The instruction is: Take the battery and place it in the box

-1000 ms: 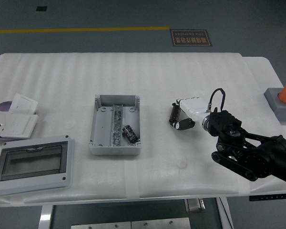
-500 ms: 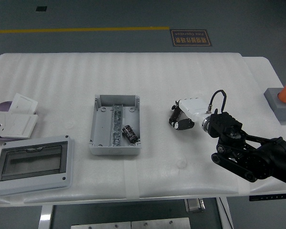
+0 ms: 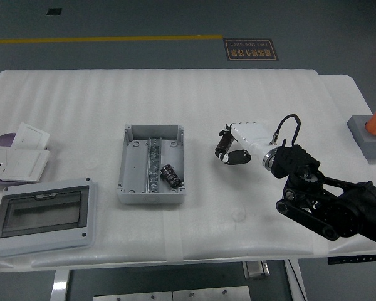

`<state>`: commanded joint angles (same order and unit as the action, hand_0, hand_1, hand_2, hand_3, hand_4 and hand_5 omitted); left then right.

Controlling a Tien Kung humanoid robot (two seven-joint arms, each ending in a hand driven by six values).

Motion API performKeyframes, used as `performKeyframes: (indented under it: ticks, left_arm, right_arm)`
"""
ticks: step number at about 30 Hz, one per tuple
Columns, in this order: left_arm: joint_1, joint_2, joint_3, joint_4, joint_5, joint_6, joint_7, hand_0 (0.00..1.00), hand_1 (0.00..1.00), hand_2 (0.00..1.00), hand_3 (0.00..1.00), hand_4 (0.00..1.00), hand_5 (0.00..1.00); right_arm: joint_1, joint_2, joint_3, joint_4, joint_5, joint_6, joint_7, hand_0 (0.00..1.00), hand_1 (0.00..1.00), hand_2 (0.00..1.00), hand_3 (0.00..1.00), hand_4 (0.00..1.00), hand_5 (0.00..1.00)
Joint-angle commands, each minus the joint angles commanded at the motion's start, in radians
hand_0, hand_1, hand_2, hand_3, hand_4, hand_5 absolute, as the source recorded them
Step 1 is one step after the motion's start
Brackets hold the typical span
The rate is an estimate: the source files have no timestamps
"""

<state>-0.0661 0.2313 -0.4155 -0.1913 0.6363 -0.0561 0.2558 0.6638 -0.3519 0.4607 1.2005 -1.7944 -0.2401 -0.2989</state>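
An open grey box (image 3: 151, 165) lies at the table's middle. One black battery (image 3: 170, 174) rests inside it, by the right wall. My right hand (image 3: 229, 149), white-backed on a black arm, hangs to the right of the box. Its fingers (image 3: 239, 156) curl around a second dark, cylindrical battery (image 3: 221, 143), held roughly upright just above the table. The hand is well apart from the box's right wall. My left arm does not show.
A grey lid with a clear window (image 3: 41, 216) lies at the front left. White socket plates (image 3: 19, 157) and a purple disc (image 3: 0, 139) sit at the left edge. A grey block with an orange cylinder (image 3: 373, 130) stands at the far right.
My right hand has moved left and a little away from me, toward the box, carrying the dark battery with it. The battery inside the box has not moved.
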Motion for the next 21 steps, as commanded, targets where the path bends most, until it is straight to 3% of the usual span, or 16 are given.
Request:
performKeyframes:
  ticks: [11,14,15,20,21]
  left_arm:
    - [0.003,0.001,-0.044,0.001,0.042,-0.007,0.017,0.626,0.648,0.54,0.568,0.452,0.475]
    - [0.004,0.001,-0.048,0.001,0.046,-0.008,0.019,0.626,0.648,0.54,0.568,0.452,0.475]
    - [0.004,0.0,-0.048,0.001,0.047,-0.009,0.02,0.625,0.648,0.54,0.568,0.459,0.479]
    - [0.001,0.001,-0.048,0.001,0.047,-0.01,0.019,0.625,0.648,0.54,0.568,0.459,0.479]
    - [0.001,0.001,-0.048,0.001,0.047,-0.01,0.02,0.625,0.647,0.54,0.568,0.46,0.479]
  right_arm:
    - [-0.019,0.033,-0.006,0.206,0.082,-0.084,0.039,0.669,0.646,0.574,0.693,0.485,0.303]
    - [-0.009,0.053,-0.034,0.229,0.042,-0.056,0.023,0.669,0.646,0.574,0.693,0.485,0.303]
    - [-0.003,0.058,-0.046,0.231,0.024,-0.042,0.014,0.778,0.756,0.762,0.785,0.555,0.335]
    - [0.024,0.072,-0.083,0.225,-0.058,0.019,-0.019,0.778,0.756,0.762,0.785,0.555,0.335]
    - [0.026,0.072,-0.084,0.224,-0.061,0.023,-0.02,0.878,0.844,0.844,0.928,0.616,0.371]
